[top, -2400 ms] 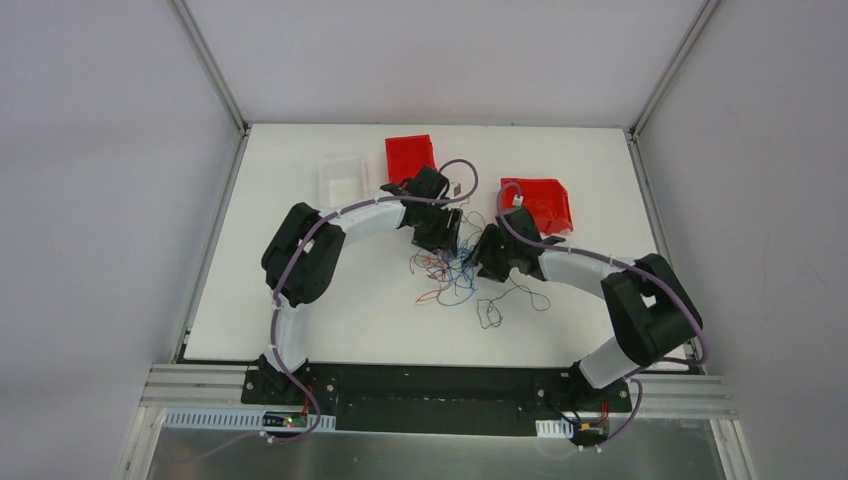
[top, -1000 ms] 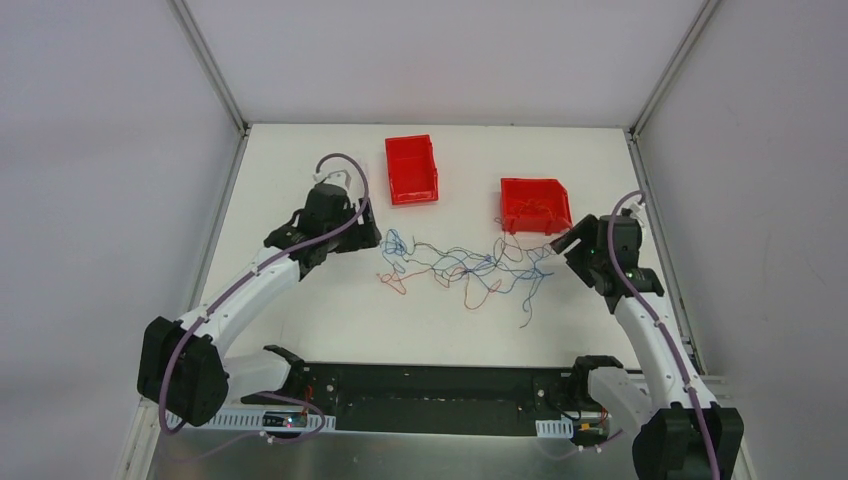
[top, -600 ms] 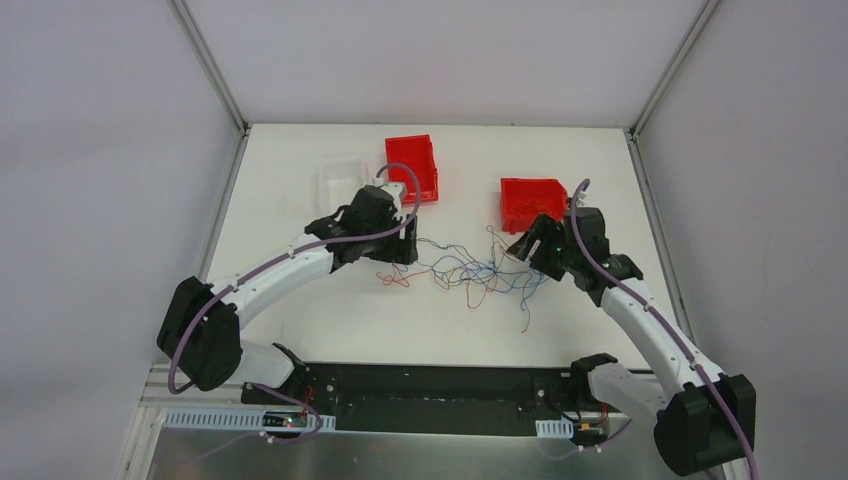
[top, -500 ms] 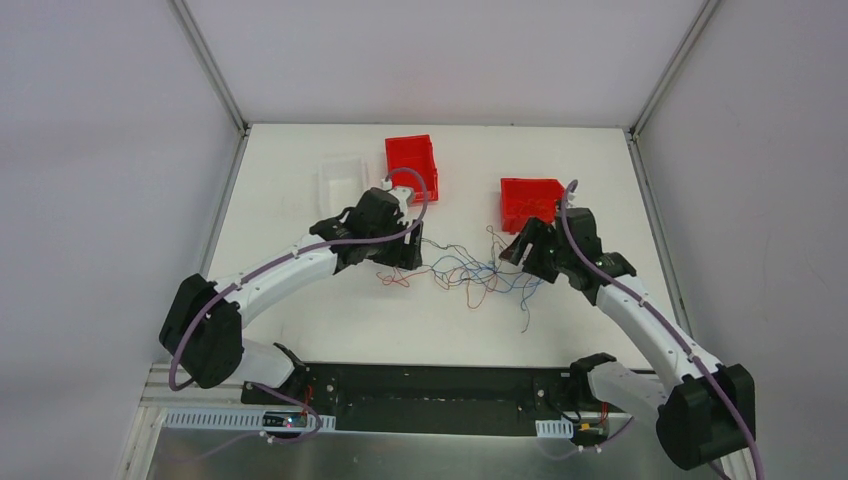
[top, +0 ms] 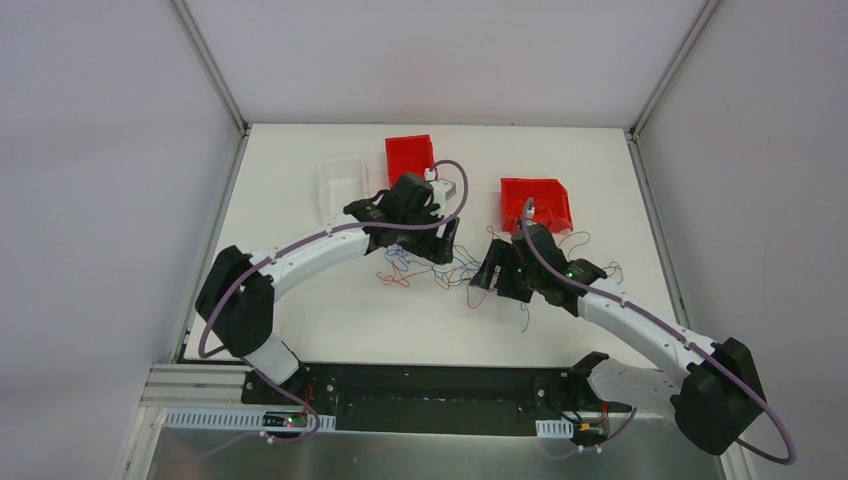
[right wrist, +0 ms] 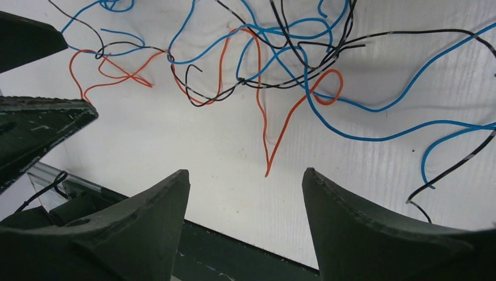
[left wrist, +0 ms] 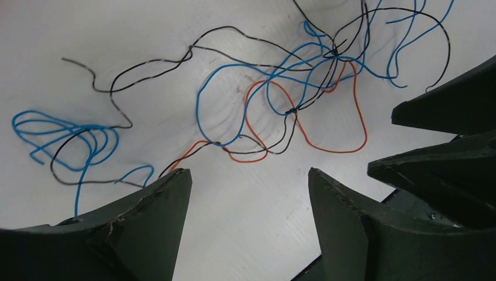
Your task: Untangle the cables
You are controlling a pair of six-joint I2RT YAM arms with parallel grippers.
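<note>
The cables (top: 455, 272) are thin blue, orange and black wires lying loosely tangled on the white table, reaching past the two grippers. My left gripper (top: 441, 247) is open and empty, low over the tangle, with wires on both sides of it. In the left wrist view its gripper (left wrist: 248, 175) holds nothing and the wires (left wrist: 292, 108) lie beyond the fingertips. My right gripper (top: 489, 276) is open and empty, close over the tangle's right side. In the right wrist view its gripper (right wrist: 245, 172) holds nothing, and the wires (right wrist: 263, 76) lie ahead with one orange end between the tips.
Two red bins stand at the back, one (top: 411, 157) behind the left gripper and one (top: 537, 203) behind the right arm. A clear tray (top: 340, 182) sits at the back left. A few loose strands (top: 607, 268) lie right of the right arm.
Both arms have swung inward from the table's sides and now nearly meet at the centre. The cables, bunched about two seconds ago, now lie spread out past both grippers.
</note>
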